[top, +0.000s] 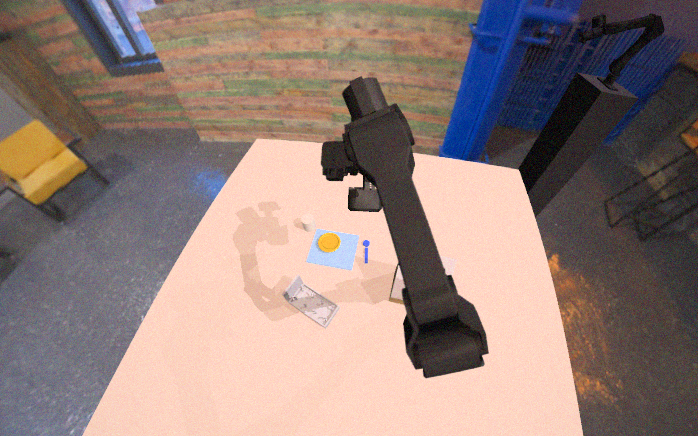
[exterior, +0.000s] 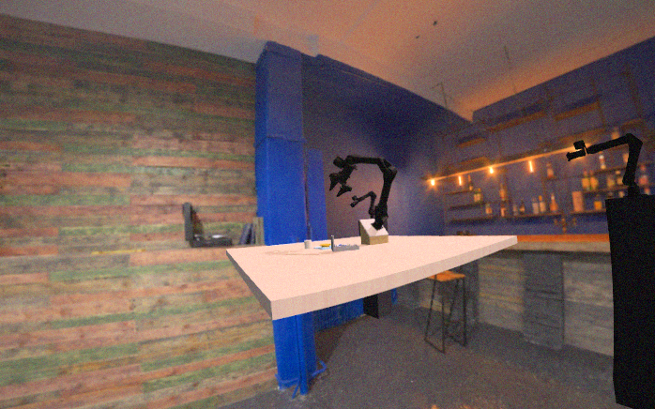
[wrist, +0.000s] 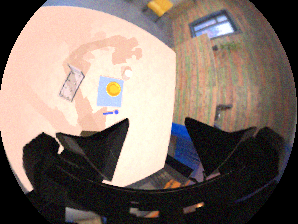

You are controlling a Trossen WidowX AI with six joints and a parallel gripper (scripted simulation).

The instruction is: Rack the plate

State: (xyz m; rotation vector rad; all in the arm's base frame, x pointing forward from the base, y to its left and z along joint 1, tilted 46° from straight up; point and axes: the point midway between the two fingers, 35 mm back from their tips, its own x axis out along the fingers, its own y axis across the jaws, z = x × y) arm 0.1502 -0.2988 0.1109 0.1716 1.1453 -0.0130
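The plate [top: 329, 242], a small orange disc, lay flat on a pale blue mat [top: 333, 249] near the middle of the top view, toward the upper part of the mat. In the wrist view the plate [wrist: 113, 88] showed as an orange dot on the blue mat [wrist: 109, 91] in the upper left of the frame. Just right of the mat in the top view lay a blue utensil [top: 366, 250], too small to identify further, and just off the mat's upper left corner stood a small white cup [top: 307, 222]. Below and left of the mat sat the dish rack [top: 310, 302], a grey, low frame lying at an angle on the table [top: 286, 368], apart from the mat.

The gripper [wrist: 156, 143] hung high above the table, well apart from the plate, its jaws spread wide with nothing between them; the two dark fingers framed the lower half of the wrist view. In the top view the arm [top: 411, 238] ran from lower right up to the centre top, partly covering a wooden block [top: 396, 287] at its base. In the exterior view the gripper [exterior: 341, 181] was raised above the table's far end, pointing down and to the left.
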